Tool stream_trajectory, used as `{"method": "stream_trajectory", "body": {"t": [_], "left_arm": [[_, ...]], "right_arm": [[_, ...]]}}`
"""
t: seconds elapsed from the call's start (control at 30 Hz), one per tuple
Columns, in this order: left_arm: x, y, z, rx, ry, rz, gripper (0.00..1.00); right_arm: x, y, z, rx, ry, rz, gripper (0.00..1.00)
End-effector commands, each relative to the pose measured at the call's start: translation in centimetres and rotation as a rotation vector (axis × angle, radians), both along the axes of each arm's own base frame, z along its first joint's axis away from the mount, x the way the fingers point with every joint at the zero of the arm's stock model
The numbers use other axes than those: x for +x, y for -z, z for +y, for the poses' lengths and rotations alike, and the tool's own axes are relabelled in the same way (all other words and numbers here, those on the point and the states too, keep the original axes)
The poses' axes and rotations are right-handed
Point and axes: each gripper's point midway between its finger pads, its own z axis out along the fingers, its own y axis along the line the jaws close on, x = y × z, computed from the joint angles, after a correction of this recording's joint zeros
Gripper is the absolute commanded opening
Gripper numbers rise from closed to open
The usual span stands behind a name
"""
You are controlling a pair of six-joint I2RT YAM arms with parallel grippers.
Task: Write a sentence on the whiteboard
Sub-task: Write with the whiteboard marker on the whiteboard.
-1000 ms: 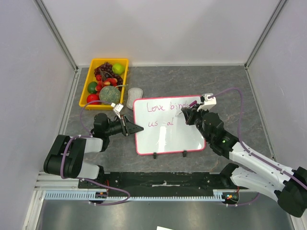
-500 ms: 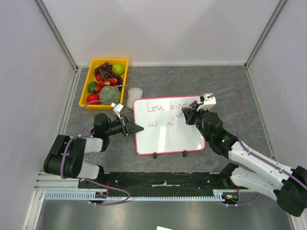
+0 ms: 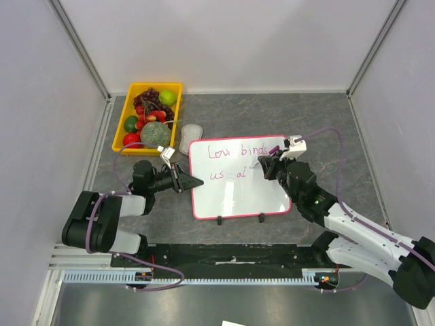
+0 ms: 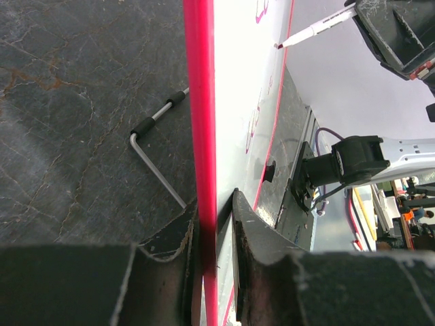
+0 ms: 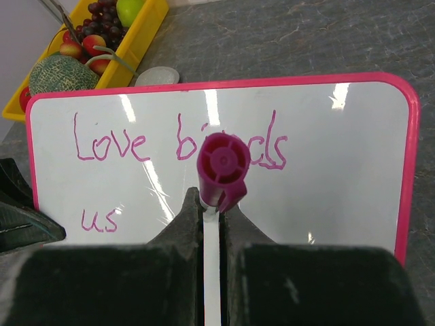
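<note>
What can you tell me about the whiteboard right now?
The whiteboard is a glossy white rectangle with rounded corners and a thin pink frame, propped up at a slant on the dark table, with two small black feet on its near edge. The sentence in pink cursive reads "Love binds" over "us al". The left gripper clamps its left edge; the right gripper holds a marker over the second line, contact unclear.

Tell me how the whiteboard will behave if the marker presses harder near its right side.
Probably stiff: the frame of the whiteboard runs straight through the left claw. Its glossy face likely lets the marker tip skid. Pinched at one edge only, it may pivot under pressure from the right claw.
</note>
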Motion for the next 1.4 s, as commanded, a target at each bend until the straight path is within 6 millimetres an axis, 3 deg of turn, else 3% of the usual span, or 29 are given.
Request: {"method": "stream_trajectory", "body": {"t": [0.0,0.77,1.03,1.37], "left_arm": [[0.6,0.1,0.2,0.031,-0.020,-0.061,0.02],[0.6,0.1,0.2,0.033,-0.021,-0.065,0.02],[0.6,0.2,0.3,0.033,-0.021,-0.064,0.02],[0.6,0.2,0.3,0.032,-0.023,-0.061,0.02]], "right_arm": [[-0.5,1.1,-0.4,-0.005,0.000,0.021,0.00],[-2.2,3.7,-1.3,-0.004,-0.013,0.077,0.00],[-2.0,3.3,-1.6,-0.010,0.007,0.066,0.00],[-1.7,1.3,-2.2,-0.002,0.037,0.025,0.00]]}}
